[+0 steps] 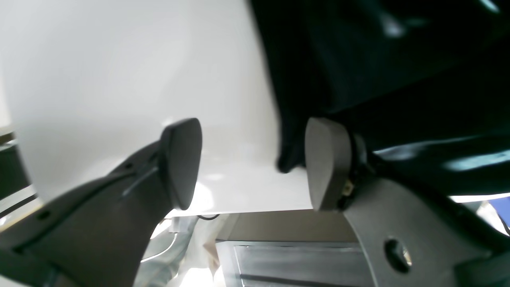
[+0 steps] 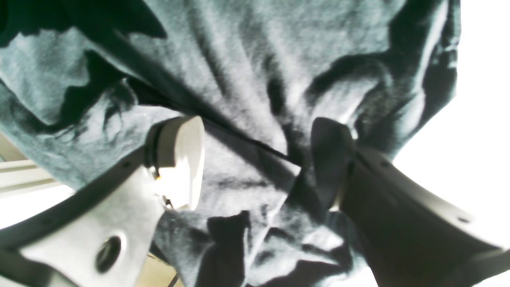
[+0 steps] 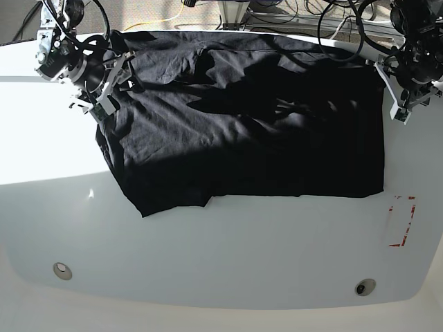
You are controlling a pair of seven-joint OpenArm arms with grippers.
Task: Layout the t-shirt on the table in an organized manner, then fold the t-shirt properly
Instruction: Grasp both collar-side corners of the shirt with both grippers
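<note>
Seemingly the layout step was nearly done; the t-shirt (image 3: 242, 124) lay spread on the table (image 3: 228, 256); right gripper (image 2: 257, 161) open above wrinkled cloth, left gripper (image 1: 253, 163) open just beside the shirt's edge; next, smoothing wrinkles or pinching for a fold.

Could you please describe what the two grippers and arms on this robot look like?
The left gripper and the right gripper each have two curved, flat plastic fingers with round holes, ending in rounded, shield-shaped pads of grey rubber. In the base view the arms are black with white brackets and loose black cables.
</note>
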